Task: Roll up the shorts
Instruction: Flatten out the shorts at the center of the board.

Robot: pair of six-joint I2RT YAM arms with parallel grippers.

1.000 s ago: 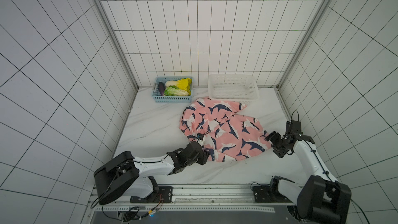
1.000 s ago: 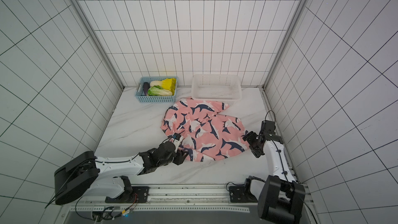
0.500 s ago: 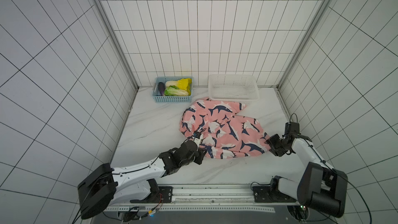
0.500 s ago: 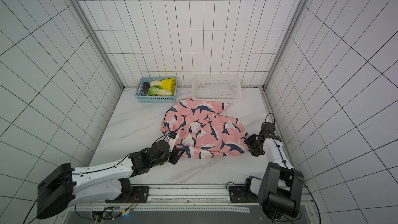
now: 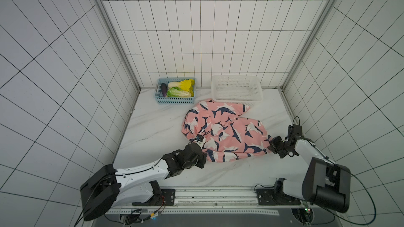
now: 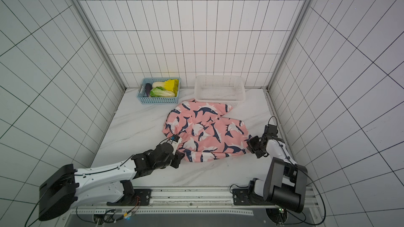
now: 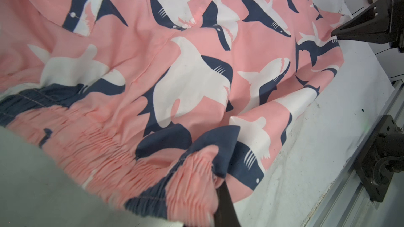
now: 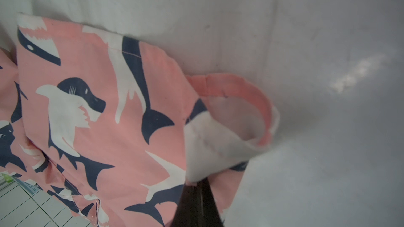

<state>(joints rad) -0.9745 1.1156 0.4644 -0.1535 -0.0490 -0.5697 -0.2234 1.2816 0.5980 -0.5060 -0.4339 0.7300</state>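
The pink shark-print shorts (image 5: 220,132) (image 6: 205,134) lie crumpled on the white table, spread from the white basket toward the front. My left gripper (image 5: 206,156) (image 6: 182,156) is at their near-left corner. In the left wrist view it (image 7: 216,184) is shut on the gathered waistband (image 7: 192,182). My right gripper (image 5: 270,146) (image 6: 249,145) is at the near-right corner. In the right wrist view it (image 8: 194,184) is shut on a folded-over hem of the shorts (image 8: 98,116). The fabric between the two grippers sags in folds.
A blue basket (image 5: 176,100) holding vegetables stands at the back left, with a white basket (image 5: 237,90) at the back right touching the shorts' far edge. The arms' metal rail (image 5: 218,195) runs along the front. Tiled walls close in on three sides.
Both grippers have shut on the shorts. The right gripper came in a little to the left onto the hem. The left arm stretched out flatter.
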